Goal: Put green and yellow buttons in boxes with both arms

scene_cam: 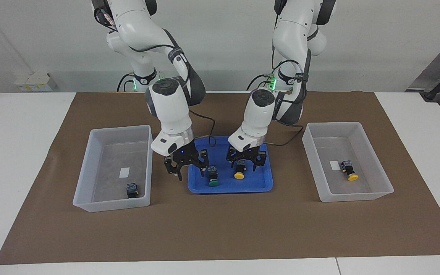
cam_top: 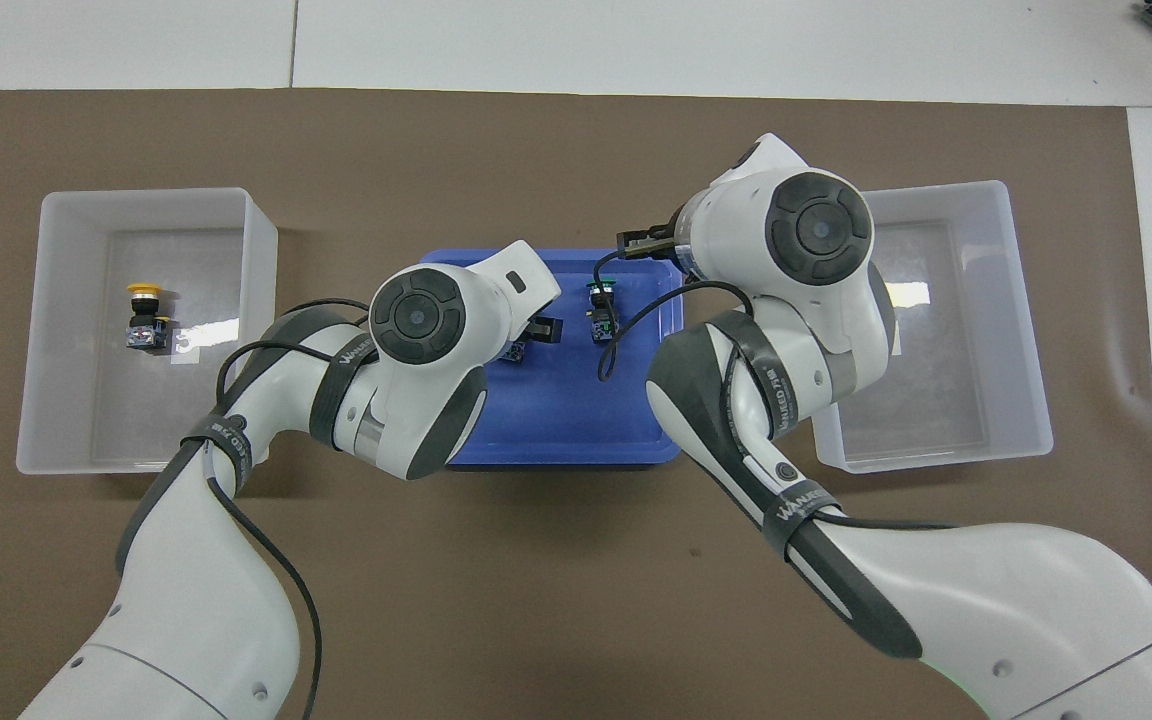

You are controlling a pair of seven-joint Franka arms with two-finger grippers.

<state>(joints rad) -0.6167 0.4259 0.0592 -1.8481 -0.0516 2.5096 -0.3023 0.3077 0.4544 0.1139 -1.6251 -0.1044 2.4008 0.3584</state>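
**Facing view.** The left gripper is low over the shallow blue plastic tray at mid-table. Its fingers are spread to either side of the yellow-capped push-button, which lies on its side. They do not look closed on it.

The right gripper is also spread. It hangs over the tray's rim toward the right arm's end, just beside the green-capped push-button rather than centred on it.

One translucent whitish plastic box at the right arm's end holds a dark-bodied button whose cap colour cannot be read here. The matching box at the left arm's end holds a second yellow button.

**Overhead view.** Both wrists crowd over the tray. The left arm hides the tray's yellow button almost entirely. The green one shows between the arms, with a black cable looping next to it. The box at the left arm's end shows its yellow button clearly. The right arm covers part of the other box.

**What could go wrong.**
- The two grippers work close together, so a sideways correction by either could knock the other.
- The right gripper's outer finger sits over the tray rim and could catch it on descent, shifting the tray.
- A grip that lands on a round cap rather than the blocky body could let the button roll or squirt free.
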